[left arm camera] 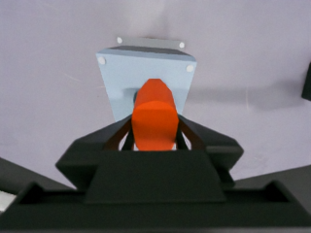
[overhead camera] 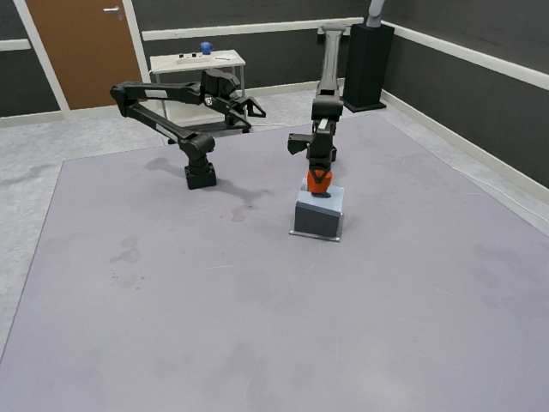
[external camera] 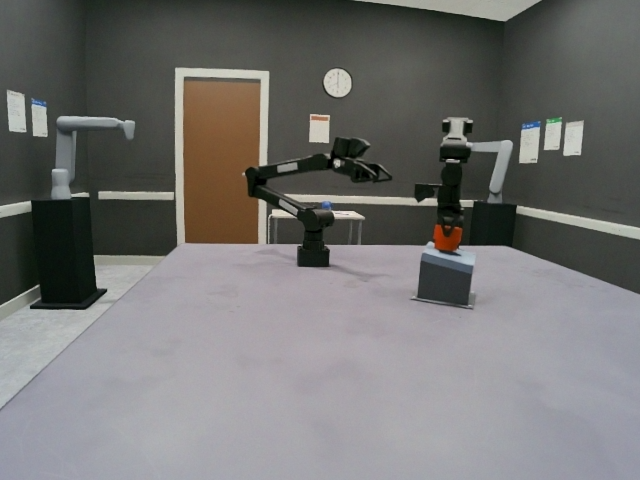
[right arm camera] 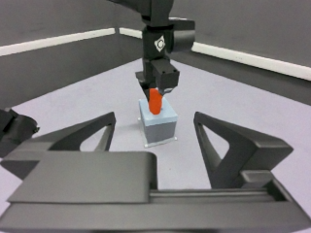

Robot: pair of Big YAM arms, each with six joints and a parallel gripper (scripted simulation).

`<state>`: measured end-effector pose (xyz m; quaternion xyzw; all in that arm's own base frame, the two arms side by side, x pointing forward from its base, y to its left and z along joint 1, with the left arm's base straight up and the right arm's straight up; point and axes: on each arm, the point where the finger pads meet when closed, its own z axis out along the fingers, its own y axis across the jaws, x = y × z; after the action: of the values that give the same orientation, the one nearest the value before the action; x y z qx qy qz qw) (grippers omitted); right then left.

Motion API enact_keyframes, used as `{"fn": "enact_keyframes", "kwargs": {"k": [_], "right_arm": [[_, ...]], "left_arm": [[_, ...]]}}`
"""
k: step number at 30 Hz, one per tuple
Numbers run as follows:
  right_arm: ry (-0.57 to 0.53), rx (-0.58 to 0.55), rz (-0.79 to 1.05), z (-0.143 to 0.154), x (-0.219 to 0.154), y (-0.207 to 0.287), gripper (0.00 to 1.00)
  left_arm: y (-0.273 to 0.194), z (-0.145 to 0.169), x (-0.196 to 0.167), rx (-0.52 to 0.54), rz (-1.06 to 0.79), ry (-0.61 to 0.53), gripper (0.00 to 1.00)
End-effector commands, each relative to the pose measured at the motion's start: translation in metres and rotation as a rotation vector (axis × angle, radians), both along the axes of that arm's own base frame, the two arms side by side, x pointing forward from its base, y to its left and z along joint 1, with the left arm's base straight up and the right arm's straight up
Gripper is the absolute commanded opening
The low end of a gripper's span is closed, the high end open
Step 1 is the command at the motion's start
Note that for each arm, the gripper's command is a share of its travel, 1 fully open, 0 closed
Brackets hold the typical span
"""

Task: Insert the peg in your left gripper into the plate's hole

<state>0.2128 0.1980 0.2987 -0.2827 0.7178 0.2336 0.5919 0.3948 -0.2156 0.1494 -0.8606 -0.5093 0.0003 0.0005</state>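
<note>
An orange peg (overhead camera: 315, 188) (external camera: 445, 242) (left arm camera: 155, 99) (right arm camera: 155, 102) stands roughly upright over the light-blue, slightly sloping plate (overhead camera: 334, 203) (external camera: 464, 257) (left arm camera: 146, 70) (right arm camera: 168, 116), which tops a grey block. My left gripper (overhead camera: 319, 178) (external camera: 448, 232) (left arm camera: 155, 116) is shut on the peg, fingers on both sides of it. The peg's lower end is at or just above the plate; the exact gap cannot be told. A dark patch (overhead camera: 327, 194) shows beside its foot; the peg hides most of the hole. My right gripper (overhead camera: 256, 122) (external camera: 381, 178) (right arm camera: 155, 116) is open and empty, high and away from the plate.
The block stands on a thin grey base (overhead camera: 316, 238) (external camera: 443, 302) (left arm camera: 151, 43) with light dots at its corners. The right arm's base (overhead camera: 201, 178) (external camera: 313, 256) stands on the table, to the left of the block in the top and exterior views. A white cart (overhead camera: 164, 63) is behind it.
</note>
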Motion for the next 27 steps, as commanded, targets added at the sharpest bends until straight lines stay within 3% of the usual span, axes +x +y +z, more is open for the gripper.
{"fn": "enact_keyframes", "kwargs": {"k": [1,2,5,6,13,27], "right_arm": [[-0.029,0.027,-0.001,0.022,0.000,0.000,1.00],[-0.029,0.027,-0.001,0.022,0.000,0.000,1.00],[-0.029,0.027,-0.001,0.022,0.000,0.000,1.00],[-0.029,0.027,-0.001,0.022,0.000,0.000,1.00],[-0.029,0.027,-0.001,0.022,0.000,0.000,1.00],[-0.029,0.027,-0.001,0.022,0.000,0.000,1.00]], "left_arm": [[-0.005,0.011,0.008,-0.018,0.001,-0.029,0.12],[-0.005,0.011,0.008,-0.018,0.001,-0.029,0.01],[-0.007,0.034,0.013,-0.035,0.001,-0.061,0.35],[-0.007,0.037,0.013,-0.035,0.001,-0.061,0.40],[-0.007,0.058,0.012,-0.035,0.001,-0.061,0.40],[-0.003,0.040,0.019,-0.019,-0.020,-0.022,0.40]]}}
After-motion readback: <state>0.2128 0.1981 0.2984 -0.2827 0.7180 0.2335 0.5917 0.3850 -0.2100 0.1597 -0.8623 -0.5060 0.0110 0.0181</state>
